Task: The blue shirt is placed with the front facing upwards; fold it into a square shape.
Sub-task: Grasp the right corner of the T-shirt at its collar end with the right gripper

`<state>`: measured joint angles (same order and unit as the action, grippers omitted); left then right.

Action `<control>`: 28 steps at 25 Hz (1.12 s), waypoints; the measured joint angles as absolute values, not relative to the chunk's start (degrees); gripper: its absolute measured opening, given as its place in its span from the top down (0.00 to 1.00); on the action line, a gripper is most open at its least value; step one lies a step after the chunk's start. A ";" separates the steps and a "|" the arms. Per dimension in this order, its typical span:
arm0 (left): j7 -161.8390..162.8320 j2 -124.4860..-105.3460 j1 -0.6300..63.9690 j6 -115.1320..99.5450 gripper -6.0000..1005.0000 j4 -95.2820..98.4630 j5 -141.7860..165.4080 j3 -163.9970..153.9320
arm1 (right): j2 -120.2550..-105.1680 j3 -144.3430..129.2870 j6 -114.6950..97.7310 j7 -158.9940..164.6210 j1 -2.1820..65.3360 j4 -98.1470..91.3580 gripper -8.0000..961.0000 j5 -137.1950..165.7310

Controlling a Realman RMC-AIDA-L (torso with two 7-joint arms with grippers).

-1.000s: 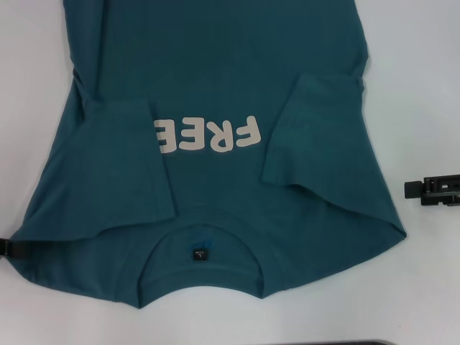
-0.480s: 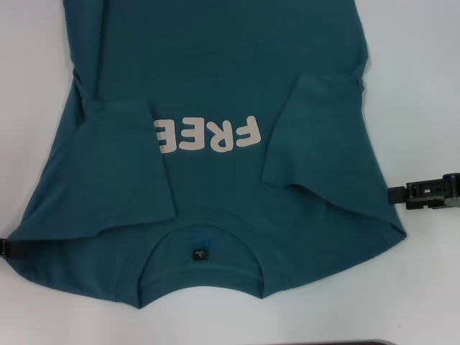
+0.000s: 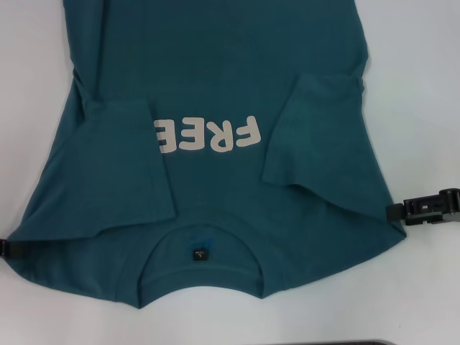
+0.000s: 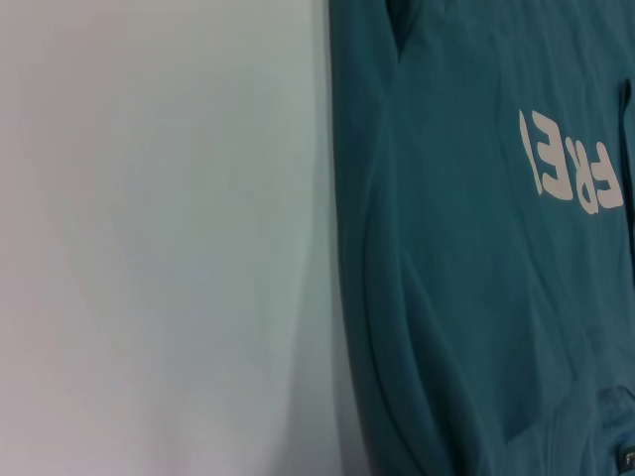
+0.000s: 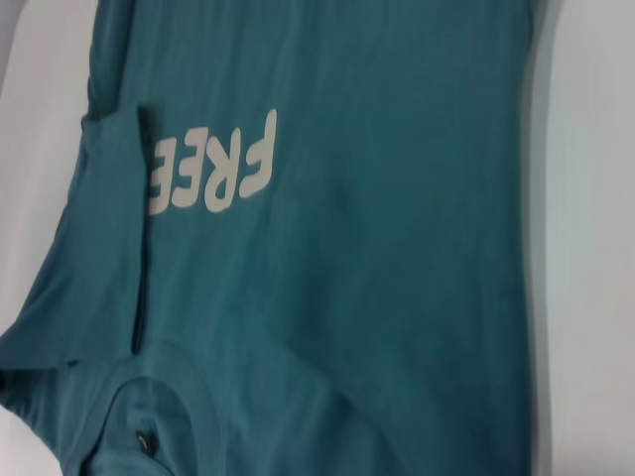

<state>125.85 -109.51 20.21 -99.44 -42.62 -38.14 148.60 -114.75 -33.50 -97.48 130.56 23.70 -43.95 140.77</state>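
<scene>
Shirt: blue shirt [image 3: 215,86] face-up on counter [image 3: 424,86], sleeves folded in.
Right gripper [image 3: 394,213]: at right-edge shoulder for grabbing; fingers' state unclear.
Left gripper [image 3: 6,248]: at lower-left shoulder; fingers' state unclear.

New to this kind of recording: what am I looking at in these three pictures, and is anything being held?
This is a two-armed robot meant to fold a T-shirt. The head view comes from a camera on its head, looking down at a white table. The other two come from cameras on each wrist, looking across the same cloth.

On the table lies the blue shirt, front up, both sleeves folded inward, with a "FREE" print and a small black label inside the neckline.

The dark part at the shirt's right edge is the right tool; the left tool barely shows at the left edge. Whether either grips the cloth cannot be seen.
</scene>
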 joint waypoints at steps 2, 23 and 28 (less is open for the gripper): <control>125.85 -109.55 20.21 -99.44 0.97 -42.58 -38.14 148.38 | -114.87 -33.50 -97.58 130.48 23.71 -43.95 0.26 141.09; 125.39 -109.85 20.21 -99.13 0.97 -42.29 -38.14 148.09 | -115.74 -34.50 -99.31 130.62 24.93 -43.95 0.26 141.17; 125.26 -109.88 20.61 -99.06 0.97 -42.18 -37.67 148.09 | -115.75 -34.04 -101.64 130.31 25.16 -43.95 0.26 139.07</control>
